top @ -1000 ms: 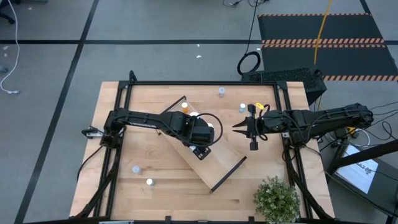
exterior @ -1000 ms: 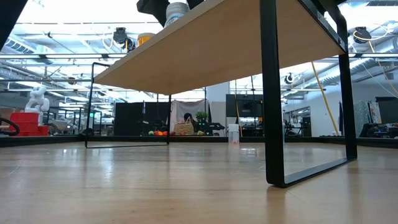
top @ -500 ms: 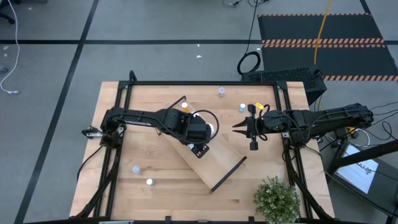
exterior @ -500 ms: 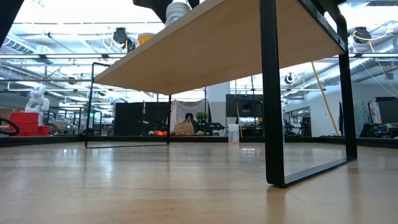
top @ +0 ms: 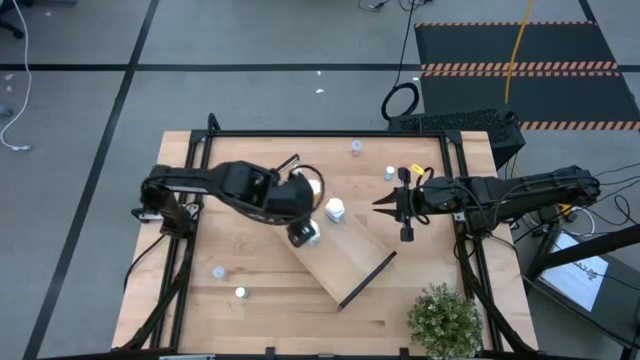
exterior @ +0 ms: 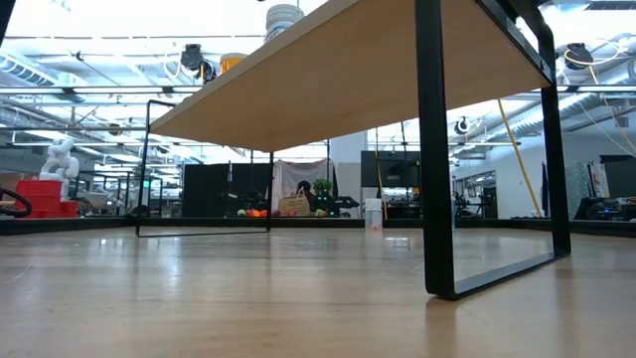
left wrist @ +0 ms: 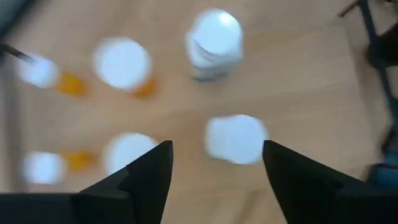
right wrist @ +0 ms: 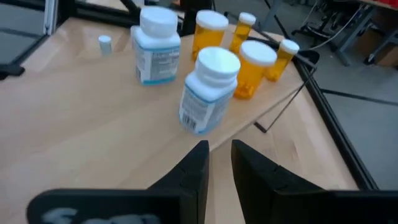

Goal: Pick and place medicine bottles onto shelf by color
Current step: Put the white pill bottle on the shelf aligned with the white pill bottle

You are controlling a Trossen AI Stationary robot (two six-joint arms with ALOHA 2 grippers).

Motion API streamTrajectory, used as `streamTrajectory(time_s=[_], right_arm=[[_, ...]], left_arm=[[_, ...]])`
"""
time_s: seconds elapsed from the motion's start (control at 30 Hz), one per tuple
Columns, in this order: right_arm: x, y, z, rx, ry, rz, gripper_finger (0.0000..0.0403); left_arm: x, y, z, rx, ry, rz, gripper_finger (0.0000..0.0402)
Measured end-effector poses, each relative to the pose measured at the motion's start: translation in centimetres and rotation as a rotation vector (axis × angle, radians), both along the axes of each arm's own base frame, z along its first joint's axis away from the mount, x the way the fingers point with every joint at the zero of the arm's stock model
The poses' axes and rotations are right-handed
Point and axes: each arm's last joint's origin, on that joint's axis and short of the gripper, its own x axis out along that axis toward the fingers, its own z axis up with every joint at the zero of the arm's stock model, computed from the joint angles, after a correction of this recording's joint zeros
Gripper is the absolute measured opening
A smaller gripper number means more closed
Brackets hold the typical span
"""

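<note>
Shelf (top: pixel 350 262) slantwise at mid-bench (top: pixel 400 315), bottles (top: pixel 334 209) at its far-left end, plant (top: pixel 445 320) near right.

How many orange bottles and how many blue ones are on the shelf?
Orange bottles: 4
Blue-labelled bottles: 2
Total on the shelf: 6

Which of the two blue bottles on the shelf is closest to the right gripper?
The white-capped pale blue bottle nearest the light-wood shelf's edge, right before the right gripper; the other blue bottle stands farther back, beside the orange bottles.
</note>
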Motion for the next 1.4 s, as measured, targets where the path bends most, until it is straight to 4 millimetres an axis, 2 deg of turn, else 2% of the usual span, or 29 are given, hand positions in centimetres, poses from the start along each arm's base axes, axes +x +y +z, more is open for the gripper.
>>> streamTrajectory(time_s=[0.17, 0.37, 0.47, 0.6, 0.7, 1.0, 1.07, 1.2, 1.4], right_arm=[[0.7, 0.4, 0.1, 0.109, -0.05, -0.032, 0.0061], [2.6, 2.7, -0.4, 0.226, -0.151, 0.035, 0.0061], [4.0, 4.3, -1.1, 0.245, -0.177, 0.078, 0.0061], [5.9, 5.6, -2.4, 0.251, -0.205, 0.102, 0.0061], [7.5, 6.1, -2.9, 0.249, -0.205, 0.044, 0.0059], [11.7, 7.8, -3.8, 0.185, -0.084, 0.037, 0.0035], [12.3, 8.0, -4.1, 0.178, -0.068, 0.036, 0.0031], [12.9, 7.8, -4.5, 0.16, -0.06, 0.006, 0.0023], [13.2, 7.2, -4.4, 0.163, -0.081, -0.038, 0.002]], left_arm=[[-3.2, -0.3, 1.9, 0.255, 0.019, -0.068, 0.0207], [-5.7, -0.5, 3.2, 0.387, -0.028, -0.134, 0.0173], [-6.6, -0.6, 2.7, 0.422, -0.051, -0.152, 0.0162], [-7.5, -0.6, 0.8, 0.422, -0.11, -0.161, 0.0153], [-8.3, -0.6, -0.9, 0.407, -0.155, -0.159, 0.0152], [-10.3, -2.7, -5.1, 0.32, -0.382, -0.182, 0.0152], [-11.0, -3.6, -5.6, 0.299, -0.415, -0.17, 0.0152], [-12.4, -4.9, -5.9, 0.38, -0.436, -0.172, 0.0152], [-13.1, -5.4, -5.5, 0.402, -0.467, -0.18, 0.0152]])
